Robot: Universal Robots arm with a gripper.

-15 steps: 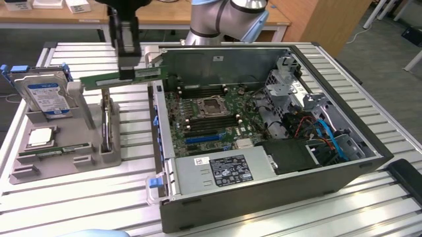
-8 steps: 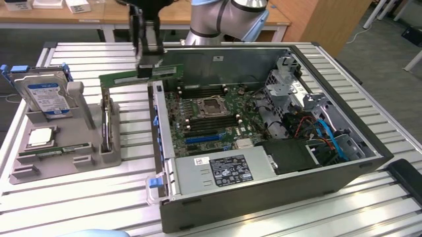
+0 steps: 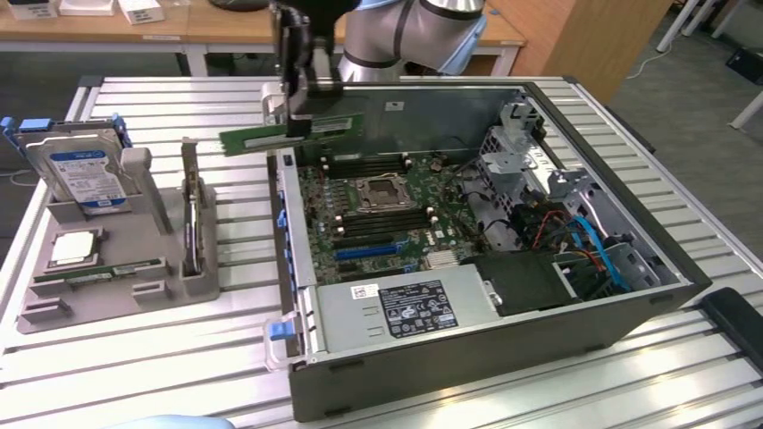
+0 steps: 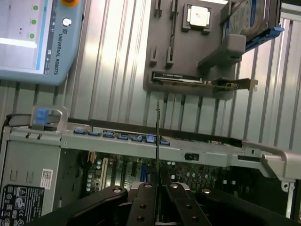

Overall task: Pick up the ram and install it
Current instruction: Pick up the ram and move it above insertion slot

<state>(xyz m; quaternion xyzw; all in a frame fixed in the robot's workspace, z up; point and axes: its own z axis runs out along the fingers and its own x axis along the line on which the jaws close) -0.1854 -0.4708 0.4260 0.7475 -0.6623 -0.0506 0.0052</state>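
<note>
The ram (image 3: pixel 256 136) is a long green board, held level in the air above the left wall of the open computer case (image 3: pixel 477 375). My gripper (image 3: pixel 307 109) is shut on it near its middle, hanging down from the arm above. In the wrist view the ram (image 4: pixel 157 141) shows edge-on as a thin dark line running out from between my gripper's (image 4: pixel 157 186) black fingers (image 4: pixel 141 197), over the case's edge. The motherboard (image 3: pixel 381 214) with its long memory slots lies below, toward the exterior view's right of the ram.
A grey holder tray (image 3: pixel 155 241) stands at the exterior view's left with a hard drive (image 3: pixel 84 170), a square processor chip (image 3: pixel 74 248), another green stick (image 3: pixel 102 273) and an upright card (image 3: pixel 191 210). A teach pendant (image 4: pixel 33 37) lies on the slatted table.
</note>
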